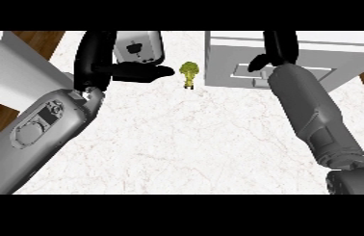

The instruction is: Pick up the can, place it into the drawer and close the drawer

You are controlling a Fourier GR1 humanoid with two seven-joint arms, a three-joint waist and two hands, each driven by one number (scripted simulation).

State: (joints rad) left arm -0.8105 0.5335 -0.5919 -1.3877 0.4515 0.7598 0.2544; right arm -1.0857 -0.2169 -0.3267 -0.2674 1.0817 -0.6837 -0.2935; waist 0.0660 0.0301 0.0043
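Observation:
The can (139,46), silver with a dark mark on its side, stands at the counter's far left. My left hand (99,57) is right beside it, fingers straight up along its left edge and thumb (146,72) stretched out under its near side; the hand is open. The grey drawer (227,52) stands pulled out at the far right, its handle (245,72) facing me. My right hand (279,47) reaches over the drawer's front with its fingers extended and thumb out to the left. Nothing shows in it.
A small green, broccoli-like item (189,74) stands on the white marble counter (185,134) between the can and the drawer. A brown floor strip (35,40) shows past the counter's left edge.

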